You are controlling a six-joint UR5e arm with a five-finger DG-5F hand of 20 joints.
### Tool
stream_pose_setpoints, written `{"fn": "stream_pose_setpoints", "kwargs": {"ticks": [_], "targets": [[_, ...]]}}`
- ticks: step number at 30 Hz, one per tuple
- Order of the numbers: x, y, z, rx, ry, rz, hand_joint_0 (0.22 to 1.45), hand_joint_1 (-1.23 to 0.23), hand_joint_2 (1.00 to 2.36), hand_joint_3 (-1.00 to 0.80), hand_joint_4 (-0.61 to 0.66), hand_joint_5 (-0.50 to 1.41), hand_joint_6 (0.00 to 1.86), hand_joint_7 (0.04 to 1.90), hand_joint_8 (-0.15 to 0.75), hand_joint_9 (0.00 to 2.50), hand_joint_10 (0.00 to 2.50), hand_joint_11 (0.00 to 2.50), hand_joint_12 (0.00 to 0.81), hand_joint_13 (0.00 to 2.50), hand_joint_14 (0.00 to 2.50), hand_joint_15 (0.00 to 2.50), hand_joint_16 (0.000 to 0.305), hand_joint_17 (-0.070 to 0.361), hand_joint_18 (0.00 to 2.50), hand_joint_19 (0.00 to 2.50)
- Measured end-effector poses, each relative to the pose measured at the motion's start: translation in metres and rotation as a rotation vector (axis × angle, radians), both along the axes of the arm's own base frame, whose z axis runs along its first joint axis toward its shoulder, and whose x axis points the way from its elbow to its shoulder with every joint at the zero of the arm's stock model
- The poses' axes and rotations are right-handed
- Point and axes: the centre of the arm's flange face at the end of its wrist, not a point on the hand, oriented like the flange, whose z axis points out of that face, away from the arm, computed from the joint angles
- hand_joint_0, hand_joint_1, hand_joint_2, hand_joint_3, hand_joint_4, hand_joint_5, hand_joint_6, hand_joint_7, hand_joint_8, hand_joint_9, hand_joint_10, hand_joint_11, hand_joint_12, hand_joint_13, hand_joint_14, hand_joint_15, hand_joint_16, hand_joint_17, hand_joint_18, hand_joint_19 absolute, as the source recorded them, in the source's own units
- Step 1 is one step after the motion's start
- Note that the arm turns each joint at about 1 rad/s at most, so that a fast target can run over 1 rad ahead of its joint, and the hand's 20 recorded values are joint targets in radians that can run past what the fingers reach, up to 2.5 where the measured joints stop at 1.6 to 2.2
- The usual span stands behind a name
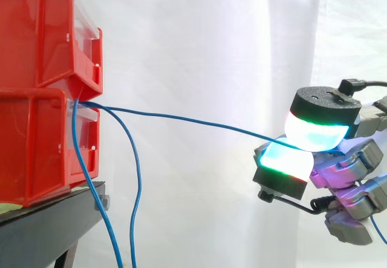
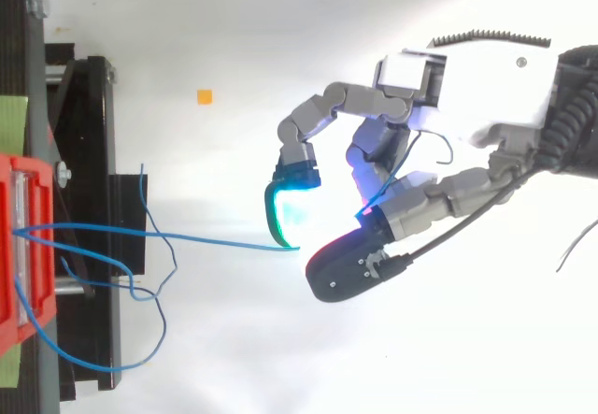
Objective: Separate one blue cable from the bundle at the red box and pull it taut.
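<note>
1. One blue cable is seen pinched between two pads glowing cyan-green. It is held to the right of the red bins, well apart from them.
2. That cable is run from the seam between the bins across to the pinch, nearly straight, sloping slightly down toward the hand.
3. Hand: closed on the cable by one pad above and one below. The remaining fingers are curled in below, and nothing is seen in them.
4. Two more blue strands are seen in the side view. They leave the same point at the bins and hang slack below the frame.
5. In the top view the slack strands are looped over the stand. Their count cannot be told there.
6. Two red bins are stacked, the upper bin on the lower bin.
7. One black stand is under the bins.
8. One small orange square is seen on the white surface in the top view, apart from the cables.
</note>
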Motion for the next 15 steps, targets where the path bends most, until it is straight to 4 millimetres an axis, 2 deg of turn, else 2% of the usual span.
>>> {"fn": "stream_pose_setpoints", "kwargs": {"ticks": [15], "targets": [[0.0,0.0001,-0.0002,0.0,0.0,0.0,0.74,-0.82,1.02,-0.08,-0.1,-0.14,0.95,1.33,0.35,1.15,1.11,1.75,0.412,1.49,0.13,1.7,0.06,0.135,1.08,0.95]]}}
